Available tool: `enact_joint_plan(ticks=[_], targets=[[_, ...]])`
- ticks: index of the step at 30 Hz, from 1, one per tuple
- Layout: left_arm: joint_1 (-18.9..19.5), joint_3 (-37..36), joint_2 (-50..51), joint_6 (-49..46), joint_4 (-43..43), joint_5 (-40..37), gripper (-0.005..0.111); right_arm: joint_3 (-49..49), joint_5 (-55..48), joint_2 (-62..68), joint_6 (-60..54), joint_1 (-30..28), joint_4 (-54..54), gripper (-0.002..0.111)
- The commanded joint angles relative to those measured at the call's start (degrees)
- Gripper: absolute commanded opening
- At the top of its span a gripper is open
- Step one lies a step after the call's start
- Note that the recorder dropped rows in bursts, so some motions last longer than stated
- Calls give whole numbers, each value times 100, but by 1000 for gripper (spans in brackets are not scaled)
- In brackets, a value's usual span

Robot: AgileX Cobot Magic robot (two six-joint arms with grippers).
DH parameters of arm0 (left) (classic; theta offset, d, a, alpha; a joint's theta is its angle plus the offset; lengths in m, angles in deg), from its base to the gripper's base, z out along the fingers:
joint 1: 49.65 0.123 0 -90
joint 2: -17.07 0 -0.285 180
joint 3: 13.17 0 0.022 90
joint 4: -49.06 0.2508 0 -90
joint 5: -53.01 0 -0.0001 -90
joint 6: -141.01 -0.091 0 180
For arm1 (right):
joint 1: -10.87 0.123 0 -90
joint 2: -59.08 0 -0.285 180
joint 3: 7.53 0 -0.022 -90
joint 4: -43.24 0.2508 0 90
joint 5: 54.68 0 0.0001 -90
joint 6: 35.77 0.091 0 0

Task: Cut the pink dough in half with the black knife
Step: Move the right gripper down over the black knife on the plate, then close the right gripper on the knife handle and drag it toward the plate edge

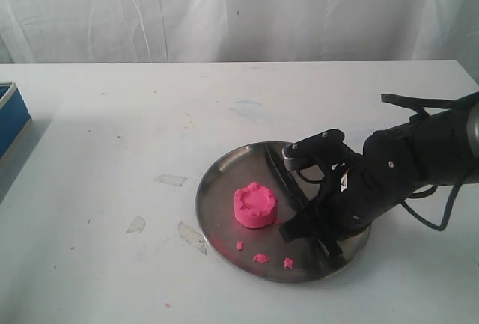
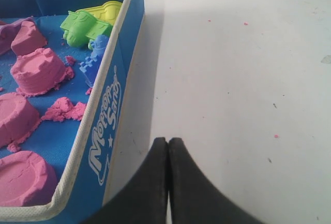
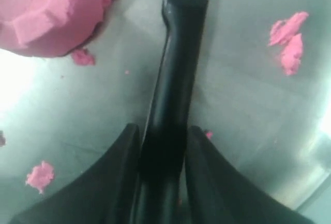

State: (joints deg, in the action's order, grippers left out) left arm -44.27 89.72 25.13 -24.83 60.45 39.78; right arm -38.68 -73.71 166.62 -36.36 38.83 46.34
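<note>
The bright pink round puck of dough (image 1: 255, 206), lumpy on top and still in one piece, sits left of centre on the round shiny metal plate (image 1: 217, 189) on the white table (image 1: 112, 129), with small pink crumbs (image 1: 260, 258) near the plate's front rim. Bare table lies open to the left and behind the plate, and a blue sand tray with a white rim (image 2: 106, 105) stands at the far left edge. The right end effector (image 3: 161, 146) pinches the handle of the long slim black knife (image 3: 178, 74), which lies on the plate just right of the dough, while the left end effector (image 2: 167, 154) is pressed together, empty, beside the tray.
</note>
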Motion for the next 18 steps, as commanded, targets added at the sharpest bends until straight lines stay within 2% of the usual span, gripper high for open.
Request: enact_joint_plan(ticks=[1,6,18], targets=[[-9,-11,-27,-22,-26,42,0,17,-65,-1,60,3,7,19],[-9,-11,-27,-22,-26,42,0,76,-12,-1,103,3,7,9],[-9,-11,-27,-22,-26,42,0,460,-1174,-589,103,3,-3,1]])
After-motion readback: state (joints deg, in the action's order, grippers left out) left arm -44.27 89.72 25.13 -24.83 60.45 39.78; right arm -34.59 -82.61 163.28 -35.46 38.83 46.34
